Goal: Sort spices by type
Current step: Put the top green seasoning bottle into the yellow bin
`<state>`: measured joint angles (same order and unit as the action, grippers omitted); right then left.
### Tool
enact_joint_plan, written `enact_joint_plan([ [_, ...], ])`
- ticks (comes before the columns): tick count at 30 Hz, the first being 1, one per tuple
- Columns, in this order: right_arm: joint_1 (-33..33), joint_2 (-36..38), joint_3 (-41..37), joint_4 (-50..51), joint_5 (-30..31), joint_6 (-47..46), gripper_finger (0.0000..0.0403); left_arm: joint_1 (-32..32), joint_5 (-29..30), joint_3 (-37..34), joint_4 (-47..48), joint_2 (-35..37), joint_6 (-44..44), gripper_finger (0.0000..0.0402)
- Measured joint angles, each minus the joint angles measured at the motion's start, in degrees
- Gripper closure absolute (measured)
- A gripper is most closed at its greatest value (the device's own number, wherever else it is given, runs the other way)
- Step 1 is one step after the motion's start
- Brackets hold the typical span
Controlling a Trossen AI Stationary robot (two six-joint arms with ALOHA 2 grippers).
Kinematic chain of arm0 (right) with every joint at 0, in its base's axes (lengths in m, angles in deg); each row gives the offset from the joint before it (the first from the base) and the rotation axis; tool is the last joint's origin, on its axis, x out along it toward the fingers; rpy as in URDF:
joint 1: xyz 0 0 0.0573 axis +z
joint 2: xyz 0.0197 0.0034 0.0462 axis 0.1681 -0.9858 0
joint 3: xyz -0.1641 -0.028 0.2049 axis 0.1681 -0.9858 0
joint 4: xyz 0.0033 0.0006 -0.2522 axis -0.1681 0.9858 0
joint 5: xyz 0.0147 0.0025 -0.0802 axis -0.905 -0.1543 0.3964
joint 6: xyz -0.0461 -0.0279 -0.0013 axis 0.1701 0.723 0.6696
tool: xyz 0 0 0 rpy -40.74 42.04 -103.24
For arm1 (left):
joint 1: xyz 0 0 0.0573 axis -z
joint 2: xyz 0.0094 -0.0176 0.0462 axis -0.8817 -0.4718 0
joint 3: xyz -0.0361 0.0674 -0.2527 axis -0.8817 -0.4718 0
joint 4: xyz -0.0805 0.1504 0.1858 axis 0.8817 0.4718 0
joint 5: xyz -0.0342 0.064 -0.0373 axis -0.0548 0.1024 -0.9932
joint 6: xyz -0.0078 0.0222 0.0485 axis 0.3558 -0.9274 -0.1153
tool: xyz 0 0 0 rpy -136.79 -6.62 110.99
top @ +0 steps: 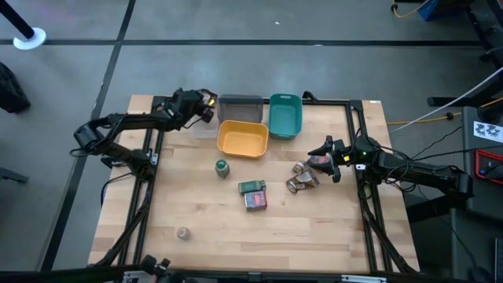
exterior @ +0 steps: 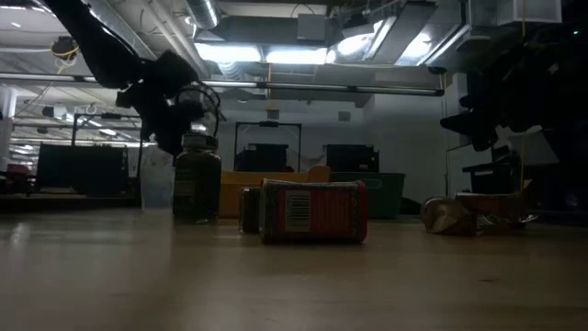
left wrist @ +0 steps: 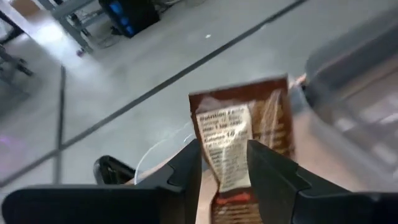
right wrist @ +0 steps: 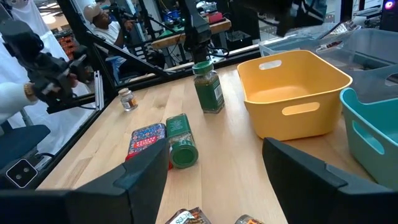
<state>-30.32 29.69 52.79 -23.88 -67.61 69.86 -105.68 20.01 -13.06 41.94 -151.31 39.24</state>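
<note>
Left gripper [left wrist: 225, 163]: pinching a brown packet [left wrist: 245, 134] over the clear tray [top: 203, 126].
Right gripper [top: 330, 157]: fingers spread, beside packets [top: 302, 177].
Yellow tray [top: 242, 139]: empty (inside seen from the right wrist).
Teal tray [top: 284, 115], grey tray [top: 240, 108]: contents unclear.
Mid-table: jar [top: 222, 166], red box [top: 255, 200], tin [top: 183, 233].

Bare tabletop [top: 212, 216] front-left, lone tin [top: 183, 233]; trays [top: 242, 139] crowd far edge, packets [top: 302, 178] block right.

My wooden table [top: 204, 244] carries a yellow tray [top: 242, 139], teal tray [top: 284, 115] and grey tray [top: 240, 108], an upright green-capped jar [top: 222, 167], a red box [top: 256, 201], brown packets [top: 302, 179] and a small tin [top: 183, 233].
</note>
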Motion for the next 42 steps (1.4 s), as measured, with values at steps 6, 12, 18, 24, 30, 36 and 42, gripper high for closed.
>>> enact_joint_plan([
  [6,0.0,0.0,0.0,0.0,0.0,0.0,0.0146,0.8,-9.5,0.0,0.1,6.8,2.8,0.0302],
  [12,0.0,0.0,0.0,0.0,0.0,0.0,0.0146,5.5,-18.2,0.0,3.0,14.8,7.7,0.0305],
  [18,0.0,0.0,0.0,0.0,0.0,0.0,0.0146,13.8,-26.5,0.0,14.0,20.3,12.1,0.0289],
  [24,0.0,0.0,0.0,0.0,0.0,0.0,0.0146,24.7,-27.2,0.0,23.2,21.8,18.2,0.0259],
  [30,0.0,0.0,0.0,0.0,0.0,-1.2,0.0146,34.2,-27.2,0.0,26.4,21.8,19.9,0.0228],
  [36,0.0,0.0,0.0,0.0,0.0,-3.6,0.0146,41.7,-24.8,0.0,27.8,21.5,19.8,0.0208],
  [42,0.0,0.0,0.0,0.1,0.0,-3.7,0.0146,46.2,-17.0,0.0,30.3,21.3,19.7,0.0187],
])
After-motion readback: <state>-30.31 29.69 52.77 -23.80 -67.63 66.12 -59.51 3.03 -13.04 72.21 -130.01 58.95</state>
